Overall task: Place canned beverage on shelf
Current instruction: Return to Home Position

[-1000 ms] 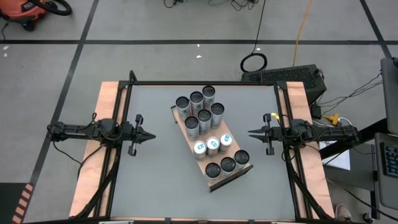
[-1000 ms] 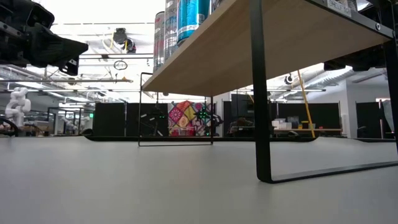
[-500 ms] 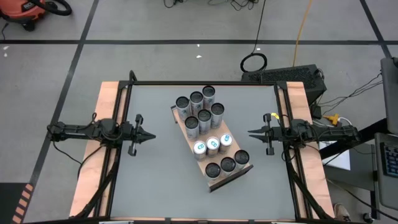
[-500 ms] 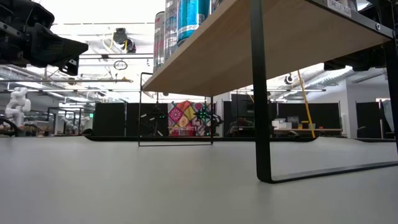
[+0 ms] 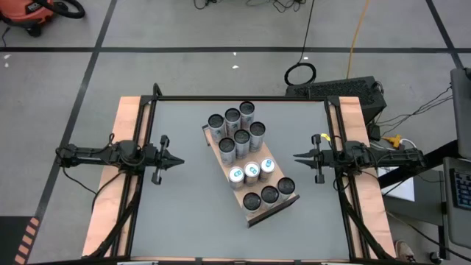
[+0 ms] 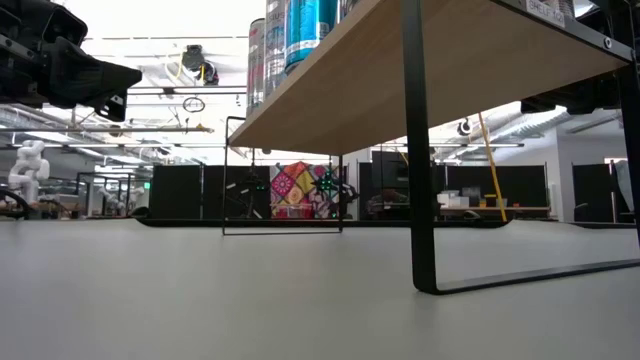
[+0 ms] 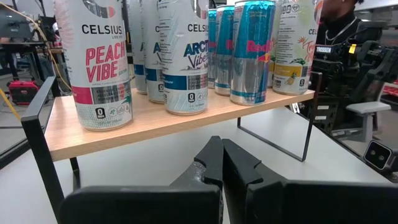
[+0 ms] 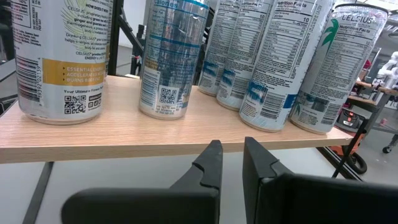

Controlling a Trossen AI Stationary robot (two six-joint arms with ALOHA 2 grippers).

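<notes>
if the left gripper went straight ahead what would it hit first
Probably the shelf, at its long edge; the left gripper may sit lower than the shelf top, so it could slip under instead.

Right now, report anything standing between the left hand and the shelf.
Nothing visible does. The left hand hangs to the left of the shelf, and only bare table lies between them.

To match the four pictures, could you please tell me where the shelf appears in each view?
High view: the shelf lies diagonally at the table's centre.
Low view: its underside looms overhead, upper right.
Left wrist view: it stretches across, just ahead.
Right wrist view: likewise, seen from the opposite side.
Shared landmark: the cans standing on it.
</notes>
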